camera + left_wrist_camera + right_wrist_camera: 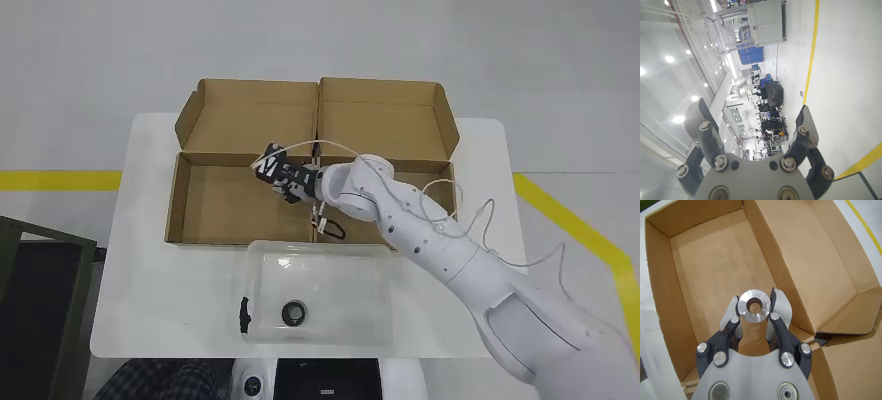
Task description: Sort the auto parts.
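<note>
Left arm: jaws spread wide with nothing between them, pointed out at the factory hall and away from the work.

White tabletop: carries three containers. The one nearest the robot is a clear plastic bin. A small black strip-shaped part stands at its left wall; whether it is inside or outside the wall cannot be told. Just right of that, a black ring-shaped part lies flat on the bin floor, apart from the walls.

Beyond the bin sit two brown cardboard boxes side by side with both lid flaps folded back on the far side. The left box's floor is bare cardboard.

Right arm: extends from the right across the right box, with its jaws over the left box toward the far right corner. The jaws are closed on a silver metal ring with a round centre hole, one jaw pressing each side of its rim, flat face toward the wrist camera. The ring is held well clear of the box floor.
</note>
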`<state>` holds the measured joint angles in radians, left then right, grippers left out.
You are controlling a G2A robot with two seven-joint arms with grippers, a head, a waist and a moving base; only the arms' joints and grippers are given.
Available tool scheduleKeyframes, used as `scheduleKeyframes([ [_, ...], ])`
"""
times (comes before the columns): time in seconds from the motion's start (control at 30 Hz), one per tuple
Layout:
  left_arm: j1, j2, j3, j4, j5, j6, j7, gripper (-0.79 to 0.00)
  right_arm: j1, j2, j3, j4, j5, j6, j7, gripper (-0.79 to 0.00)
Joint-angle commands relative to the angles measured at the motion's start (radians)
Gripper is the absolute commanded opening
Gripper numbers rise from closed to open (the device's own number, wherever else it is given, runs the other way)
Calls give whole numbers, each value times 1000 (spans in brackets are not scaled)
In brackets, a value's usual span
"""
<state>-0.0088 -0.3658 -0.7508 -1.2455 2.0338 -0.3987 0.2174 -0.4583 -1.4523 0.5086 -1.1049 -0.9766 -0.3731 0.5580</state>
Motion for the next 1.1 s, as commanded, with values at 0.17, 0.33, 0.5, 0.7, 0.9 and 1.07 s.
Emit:
scheduleKeyframes([
  [0.17, 0, 0, 0, 0, 0, 0, 0, 0, 9, -26, -12, 45, -24, 6, 14, -785],
  [0.33, 0, 0, 0, 0, 0, 0, 0, 0, 11, -43, -18, 73, -39, 8, 18, -665],
  [0.5, 0, 0, 0, 0, 0, 0, 0, 0, 10, -58, -19, 98, -49, 7, 20, -536],
  [0.7, 0, 0, 0, 0, 0, 0, 0, 0, 8, -72, -14, 116, -59, 1, 26, -465],
  [0.9, 0, 0, 0, 0, 0, 0, 0, 0, 2, -75, 9, 72, -67, -5, 29, -416],
  [1.07, 0, 0, 0, 0, 0, 0, 0, 0, -20, -59, 48, -26, -100, -10, 46, -369],
])
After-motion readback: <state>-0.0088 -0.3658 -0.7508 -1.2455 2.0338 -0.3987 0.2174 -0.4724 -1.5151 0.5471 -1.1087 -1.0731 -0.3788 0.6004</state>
